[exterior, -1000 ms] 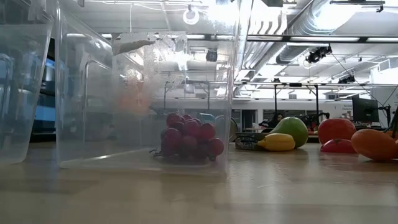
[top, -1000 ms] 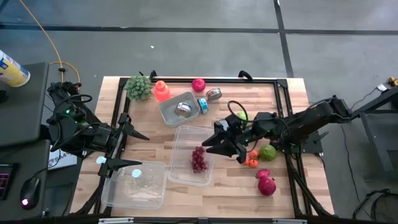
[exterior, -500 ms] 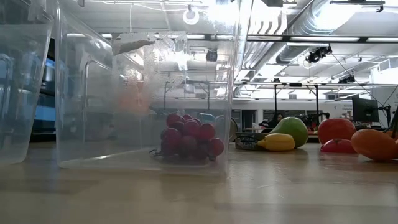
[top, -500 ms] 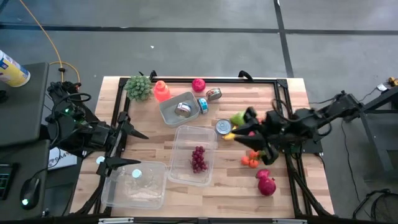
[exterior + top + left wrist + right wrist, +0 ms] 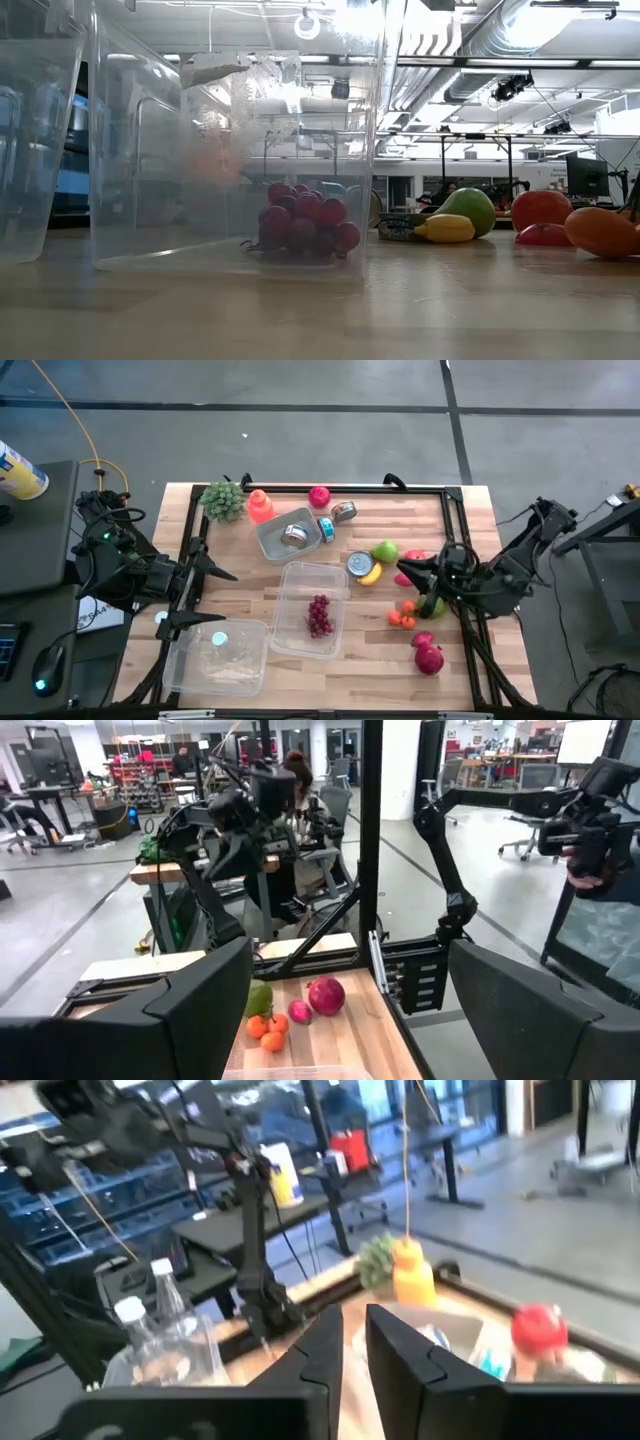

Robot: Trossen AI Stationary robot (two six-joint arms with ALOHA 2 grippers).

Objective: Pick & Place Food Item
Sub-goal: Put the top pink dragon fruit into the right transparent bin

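A bunch of dark red grapes [image 5: 319, 615] lies on the floor of an open clear container [image 5: 284, 610] at the table's middle; the low view shows the grapes [image 5: 305, 222] through the container's wall [image 5: 230, 150]. My right gripper [image 5: 405, 571] hovers level to the right of the container, above loose fruit, pointing toward the table's left. Its fingers [image 5: 330, 1342] are shut with nothing between them. My left gripper [image 5: 213, 600] waits at the table's left edge, open and empty, its fingers [image 5: 190, 1010] wide apart.
Loose around the right gripper: green fruit [image 5: 385, 550], banana [image 5: 370, 574], tin [image 5: 359, 564], oranges [image 5: 403, 617], red fruit [image 5: 428, 657]. At the far side stand a grey bowl [image 5: 285, 535], plant [image 5: 224, 500] and orange bottle [image 5: 260, 506]. Another clear container [image 5: 215, 655] sits near left.
My right gripper has drawn back from over the clear container toward the table's right edge, turning as it went, and its fingers have shut with nothing in them. The grapes stay where they lay in the container.
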